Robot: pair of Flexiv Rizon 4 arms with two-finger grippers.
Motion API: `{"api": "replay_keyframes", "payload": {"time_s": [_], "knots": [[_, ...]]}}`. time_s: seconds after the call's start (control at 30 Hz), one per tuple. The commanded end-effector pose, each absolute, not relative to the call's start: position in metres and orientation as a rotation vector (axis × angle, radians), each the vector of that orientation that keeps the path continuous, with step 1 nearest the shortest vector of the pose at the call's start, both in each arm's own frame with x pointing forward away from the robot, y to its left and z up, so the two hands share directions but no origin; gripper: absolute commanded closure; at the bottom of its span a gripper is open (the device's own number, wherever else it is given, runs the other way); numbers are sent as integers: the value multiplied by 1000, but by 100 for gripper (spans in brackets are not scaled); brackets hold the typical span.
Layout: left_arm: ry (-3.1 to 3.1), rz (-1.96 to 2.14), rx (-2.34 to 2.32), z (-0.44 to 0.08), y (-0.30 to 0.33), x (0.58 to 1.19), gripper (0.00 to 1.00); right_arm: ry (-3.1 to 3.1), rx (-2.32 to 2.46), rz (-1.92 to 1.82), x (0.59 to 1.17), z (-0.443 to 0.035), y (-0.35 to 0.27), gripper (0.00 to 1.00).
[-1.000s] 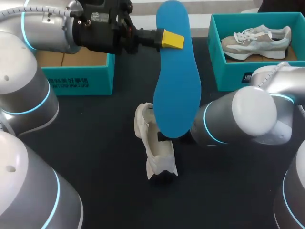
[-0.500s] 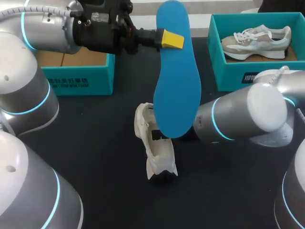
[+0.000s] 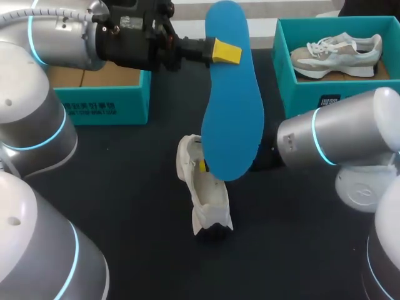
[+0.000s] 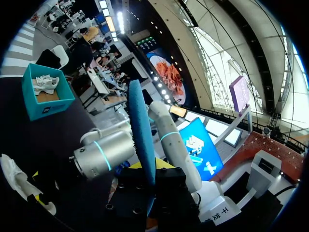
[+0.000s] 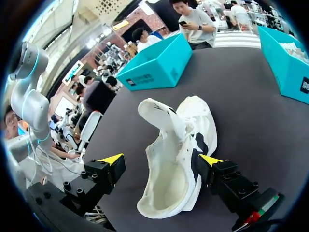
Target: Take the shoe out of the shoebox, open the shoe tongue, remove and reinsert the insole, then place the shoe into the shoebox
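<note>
Two grippers at work. The left gripper is pinched shut on the narrow part of the flat blue foot-shaped insole. The insole is held out level, its broad end over the mouth of the white soft-sided shoe. The shoe stands on the dark table between the boxes. The right gripper is spread wide, one yellow tip on each side of the shoe, clamping nothing.

Step in hand, as I read it: reinsertion. Best to close the right fingers on the shoe's sides first so it cannot tip. Then feed the insole's broad end in slanted toward the toe, not straight down.

Count:
- One insole.
- Two shoes; the second is a grey-and-white trainer inside the right teal cardboard shoebox.
- Two boxes, counting the left teal shoebox.
- Two arms.
</note>
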State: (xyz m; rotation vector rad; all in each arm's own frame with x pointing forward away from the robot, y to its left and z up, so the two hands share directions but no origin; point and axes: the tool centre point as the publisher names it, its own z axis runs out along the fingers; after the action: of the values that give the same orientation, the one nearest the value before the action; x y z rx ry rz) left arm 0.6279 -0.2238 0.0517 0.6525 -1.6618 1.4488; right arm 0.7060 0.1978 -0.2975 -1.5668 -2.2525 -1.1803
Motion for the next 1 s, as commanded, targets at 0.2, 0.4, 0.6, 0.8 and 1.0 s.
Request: {"api": "replay_keyframes", "payload": {"time_s": [0.2, 0.4, 0.6, 0.8, 1.0], "knots": [[-1663, 1448, 654, 51, -225, 628, 100, -1979, -1075, -1234, 709, -291, 182, 0], [-1663, 1448, 654, 51, -225, 628, 100, -1979, -1075, -1234, 709, -291, 182, 0], [-1663, 1448, 654, 51, -225, 628, 100, -1979, -1075, -1234, 709, -291, 182, 0], [-1663, 1448, 654, 51, -225, 628, 100, -1946, -1045, -1239, 712, -289, 178, 0], [-1663, 1448, 654, 51, -225, 628, 100, -1863, -1014, -1230, 719, -279, 165, 0]]}}
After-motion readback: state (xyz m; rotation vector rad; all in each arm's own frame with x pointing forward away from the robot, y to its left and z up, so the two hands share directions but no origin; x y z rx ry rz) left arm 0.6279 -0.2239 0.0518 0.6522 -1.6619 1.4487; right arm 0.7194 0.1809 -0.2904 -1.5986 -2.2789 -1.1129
